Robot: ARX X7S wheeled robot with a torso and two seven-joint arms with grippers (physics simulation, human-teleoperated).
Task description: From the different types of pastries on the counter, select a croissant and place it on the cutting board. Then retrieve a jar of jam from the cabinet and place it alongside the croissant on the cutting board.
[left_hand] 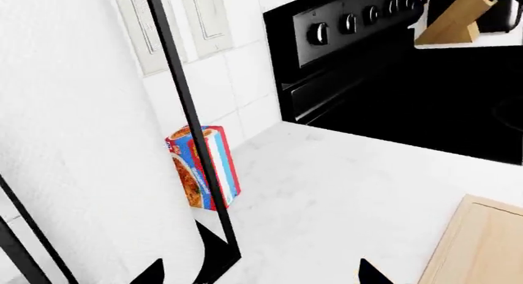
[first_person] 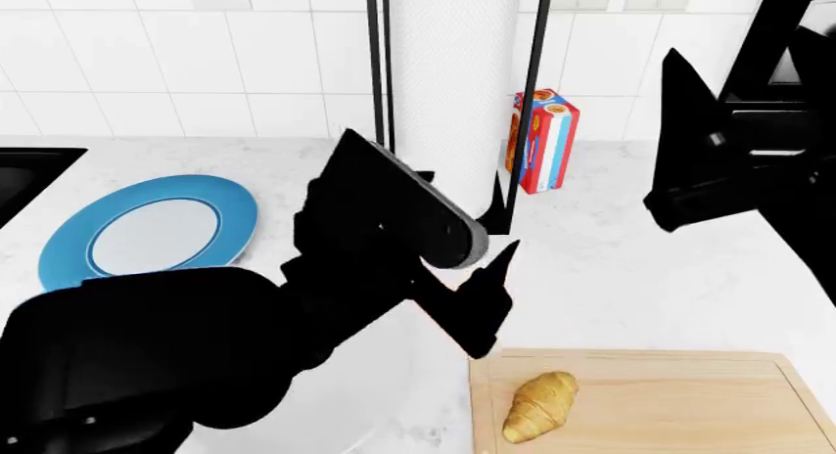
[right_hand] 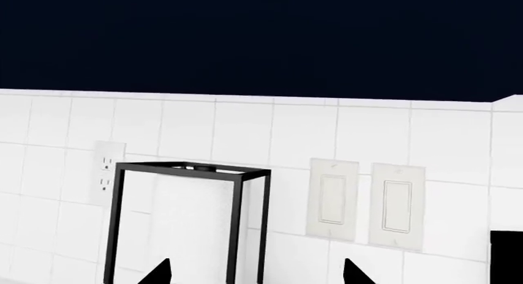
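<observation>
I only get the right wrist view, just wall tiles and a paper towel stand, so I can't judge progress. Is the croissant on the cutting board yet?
Observer: Yes. In the head view the croissant lies on the cutting board, near its left end.
Operator: Is the left gripper holding anything?
Observer: No. The left gripper is open and empty, over the counter by the board's far left corner.
Operator: What's beside the paper towel stand?
Observer: A red-and-blue carton stands upright on the counter, right of the paper towel stand in the head view.
</observation>
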